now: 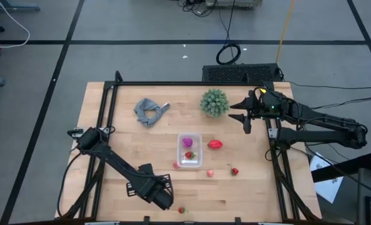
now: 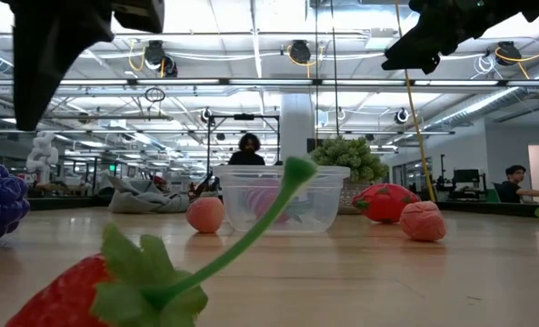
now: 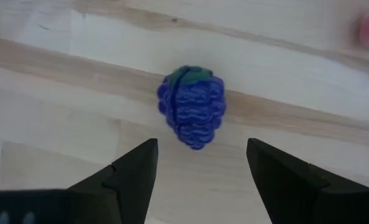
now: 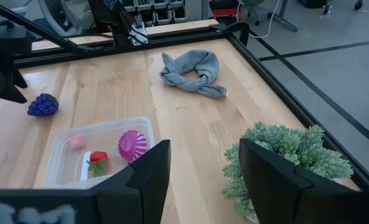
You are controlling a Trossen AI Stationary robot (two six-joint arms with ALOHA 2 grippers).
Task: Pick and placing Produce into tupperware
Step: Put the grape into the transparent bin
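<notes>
**Left pincer open above a purple berry**

Left gripper (image 3: 200, 165) hangs over the near left part of the table (image 1: 110, 150), its two dark fingers (image 3: 131, 171) spread apart with nothing between them. Seen through the left wrist camera, a dark purple berry with a green cap (image 3: 192, 106) lies on the wood just beyond the fingertips, untouched. From the right wrist camera the same berry sits on the bare wood beside the container, apart from it.

Right gripper (image 1: 246, 116) waits at the far right of the table, just beside the spiky green plant (image 1: 214, 102). Its fingers (image 4: 148, 171) stand apart and hold nothing.

The clear plastic container (image 1: 189, 150) sits near the middle of the table. Inside it are a round magenta piece (image 4: 132, 144) and a small strawberry (image 4: 98, 160). A pale pink piece (image 4: 78, 142) shows through the container's wall; whether it lies inside or just behind cannot be told from that view.

More produce lies loose on the wood. A red fruit (image 1: 215, 144) rests just right of the container. A small pink piece (image 1: 210, 173) and a strawberry (image 1: 234, 170) lie nearer the front, right of the container. Another strawberry (image 1: 181, 210) sits at the near edge, close to the left arm. A small pinkish piece (image 1: 176, 165) touches or nearly touches the container's near left corner.

A grey cloth (image 1: 150, 111), knotted, lies at the far left of the table.
</notes>
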